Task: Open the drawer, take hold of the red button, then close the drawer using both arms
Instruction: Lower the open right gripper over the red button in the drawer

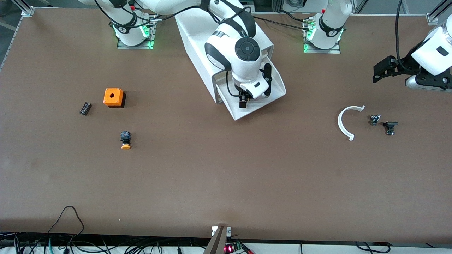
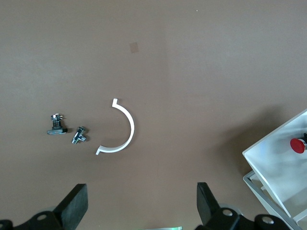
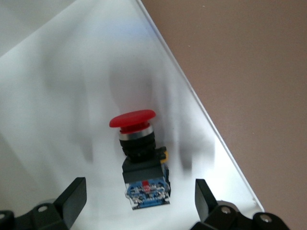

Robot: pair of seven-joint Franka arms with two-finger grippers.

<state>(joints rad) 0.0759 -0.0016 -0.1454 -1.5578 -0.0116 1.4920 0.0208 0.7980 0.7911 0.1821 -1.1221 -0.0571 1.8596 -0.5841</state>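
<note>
At the right arm's end of the table sit a small black part (image 1: 85, 108), an orange box (image 1: 113, 97) with a hole, and an orange-capped button (image 1: 125, 139) nearer the front camera. None of these is wanted, and that orange button could be mistaken for the target.

In the middle, the white cabinet (image 1: 197, 46) has its drawer (image 1: 275, 92) pulled out, and the right gripper (image 1: 243, 102) hangs over the open tray. Its fingers (image 3: 72, 199) are spread wide with nothing between them. The red-capped button (image 3: 139, 155) lies on its side on the drawer floor, close to the tray's side wall. From here I'd worry about a finger coming down on that wall or on the rounded cap instead of straddling the black body; the button could then skid or roll away. Pressing down too hard might also tilt or drag the light plastic drawer.

Toward the left arm's end lie a white curved piece (image 1: 344, 121) and two small dark fittings (image 1: 383, 123). The left gripper (image 1: 383, 68) waits up above that end, its fingers (image 2: 74, 203) wide apart and empty. If it moves in early to shut the drawer, it could trap the right arm.
</note>
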